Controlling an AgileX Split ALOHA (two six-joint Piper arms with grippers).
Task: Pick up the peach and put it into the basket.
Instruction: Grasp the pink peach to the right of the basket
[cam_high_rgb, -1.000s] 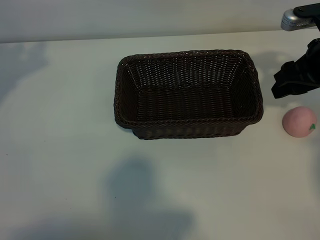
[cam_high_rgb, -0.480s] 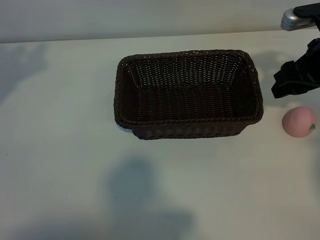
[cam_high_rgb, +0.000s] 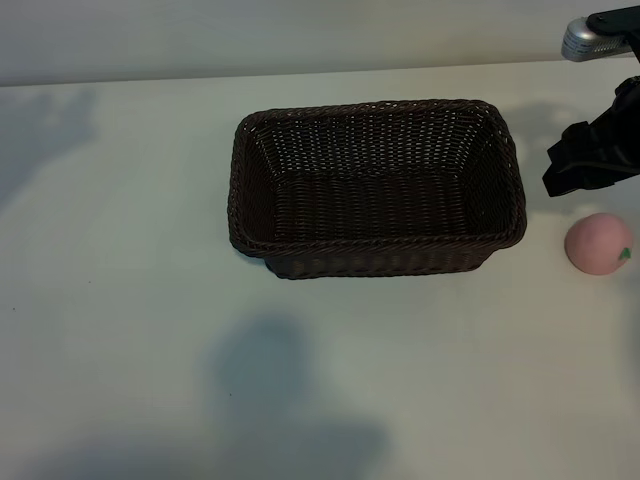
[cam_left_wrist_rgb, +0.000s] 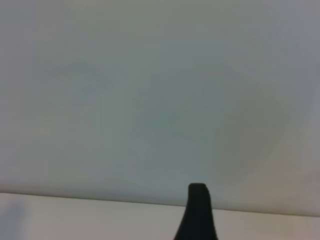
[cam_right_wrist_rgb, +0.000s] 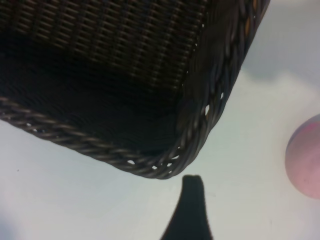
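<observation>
The peach (cam_high_rgb: 598, 243) is a small pink ball with a green mark, lying on the white table to the right of the basket (cam_high_rgb: 380, 243). The basket is dark brown wicker, rectangular, with nothing inside. My right gripper (cam_high_rgb: 588, 160) hangs just behind the peach, beside the basket's right end, closed and holding nothing. In the right wrist view one dark finger (cam_right_wrist_rgb: 192, 202) shows near the basket's corner (cam_right_wrist_rgb: 200, 135), and the peach (cam_right_wrist_rgb: 306, 157) sits off to the side. Of the left gripper only one finger (cam_left_wrist_rgb: 198, 212) shows, over bare table, with nothing in it.
The white table (cam_high_rgb: 150, 300) stretches to the left of and in front of the basket. A pale wall (cam_high_rgb: 300, 30) runs along the far edge. A silver part of the right arm (cam_high_rgb: 590, 38) sits at the upper right corner.
</observation>
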